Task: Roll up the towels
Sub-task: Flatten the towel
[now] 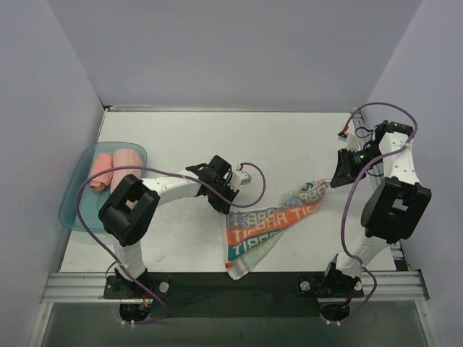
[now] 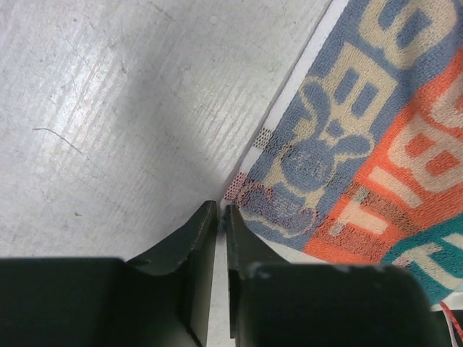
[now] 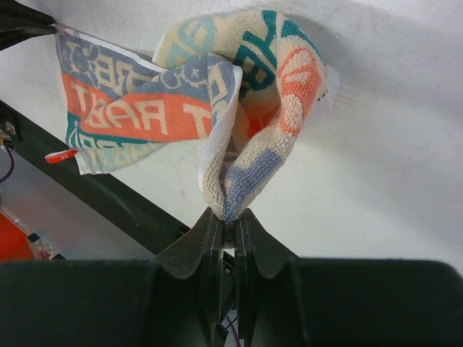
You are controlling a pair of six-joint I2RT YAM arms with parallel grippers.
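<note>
Two arms work over one white table (image 1: pixel 289 144); teal tray (image 1: pixel 72 217) sits at its left side, holding two rolled towels (image 1: pixel 112 170), pinkish, side by side; third one, the lettered towel (image 1: pixel 264 228), lies mid-table toward the front, strung slack and twisted between both arms, low corner reaching the dark front rail (image 1: pixel 217 285). Right gripper (image 3: pixel 230 217) has jaws pressed together on a bunched fold of one corner, held off the surface; left gripper (image 2: pixel 221 210) shows jaws all but closed, a sliver between, seemingly nipping the white hem at the opposite corner. Judgement: step in hand is spreading before rolling; done well by drawing the two corners apart evenly until the twist falls out, then lowering flat, clear of the rail; tug too hard and the thin left pinch likely slips. Writing: "RABBIT" repeated in bands, cream on orange and on teal; small blue rabbit figure near the hem; no brand label legible.
</note>
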